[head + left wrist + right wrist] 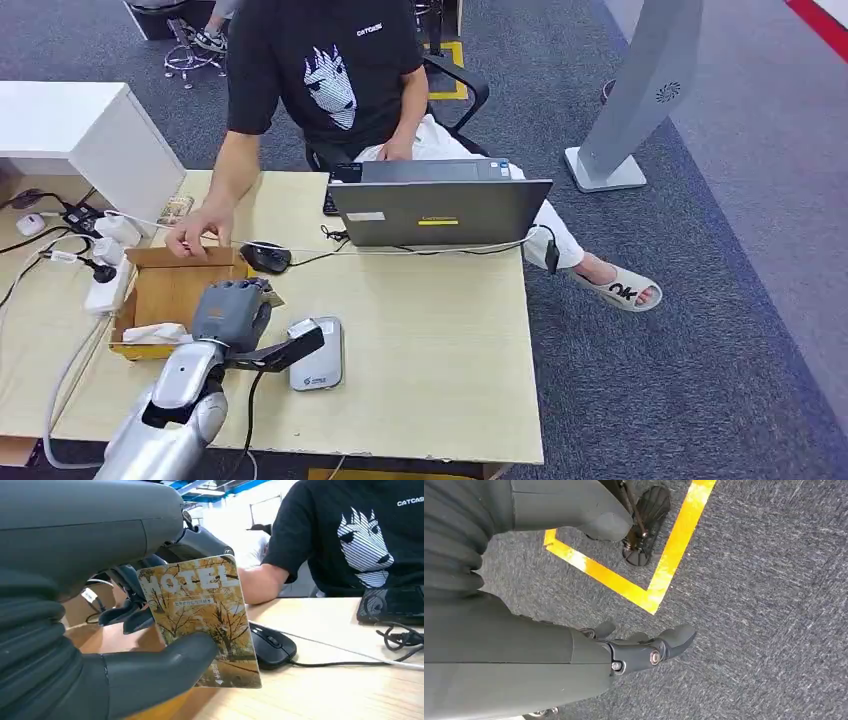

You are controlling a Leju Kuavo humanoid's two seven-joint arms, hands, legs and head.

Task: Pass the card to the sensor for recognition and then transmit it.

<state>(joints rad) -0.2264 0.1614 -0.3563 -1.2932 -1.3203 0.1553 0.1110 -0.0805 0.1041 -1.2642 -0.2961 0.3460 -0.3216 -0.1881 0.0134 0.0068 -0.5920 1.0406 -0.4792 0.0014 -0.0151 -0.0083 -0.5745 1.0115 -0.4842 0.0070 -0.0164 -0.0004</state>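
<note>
We've got the yellow autumn-tree plastic card [200, 615] pinched in our left hand [232, 312], the grey slab sensor [318, 353] at its 4 o'clock for scanning, while our right hand [644, 652] hangs loose and empty.

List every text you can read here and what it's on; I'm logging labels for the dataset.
"MOTEL": on the card held by the left hand.
"CATCAS", cut off at the frame edge: on the person's black shirt.
"OK": on the sandal.
Small line under "MOTEL": too small to read.
Yellow laptop sticker and sensor logo: blurred.
</note>
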